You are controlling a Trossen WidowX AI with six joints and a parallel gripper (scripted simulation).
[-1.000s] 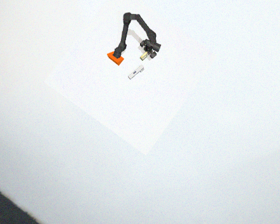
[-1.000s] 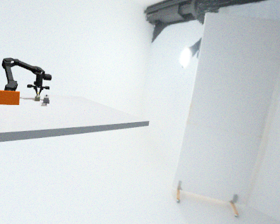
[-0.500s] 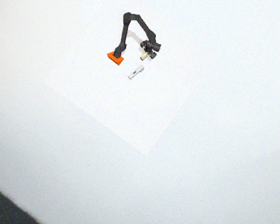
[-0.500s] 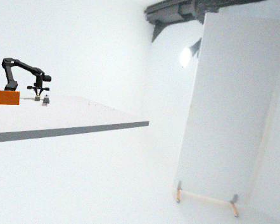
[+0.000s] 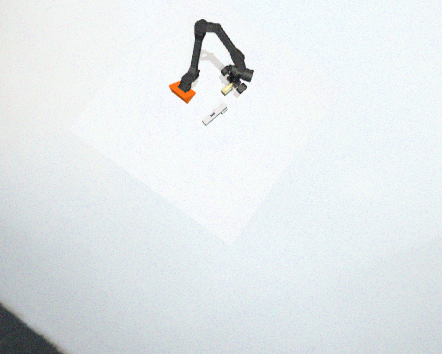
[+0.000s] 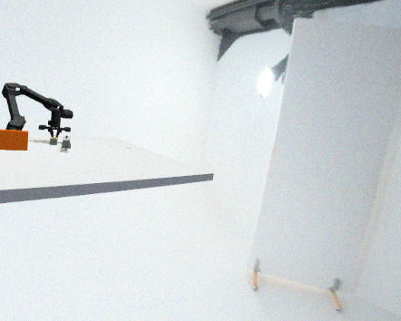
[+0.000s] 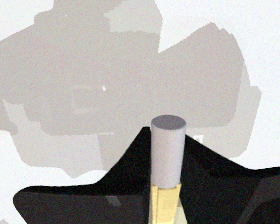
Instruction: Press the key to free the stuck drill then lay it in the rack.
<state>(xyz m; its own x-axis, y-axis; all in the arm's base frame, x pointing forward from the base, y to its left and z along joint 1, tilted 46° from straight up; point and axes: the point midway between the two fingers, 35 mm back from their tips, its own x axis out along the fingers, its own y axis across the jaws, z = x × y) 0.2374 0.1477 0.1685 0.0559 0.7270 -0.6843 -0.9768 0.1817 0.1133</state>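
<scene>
My gripper [image 5: 232, 84] [image 6: 53, 135] [image 7: 156, 132] is shut on the drill [image 5: 227, 89] [image 6: 53, 141] [image 7: 168, 150], a short rod with a yellow body and a grey round tip. The drill points down and hangs just above the white table top [image 5: 185, 176] [image 6: 100, 164], with the arm's shadow under it in the wrist view. A small white-and-grey block with a dark mark [image 5: 214, 114] [image 6: 65, 144] lies on the table a short way in front of the drill, apart from it. I cannot tell the key and the rack apart at this size.
The arm's orange base [image 5: 182, 92] [image 6: 12, 140] stands left of the gripper. The table's front edge [image 6: 122, 185] shows as a grey band. A large white panel on small feet [image 6: 331, 160] stands far off to the right on the floor.
</scene>
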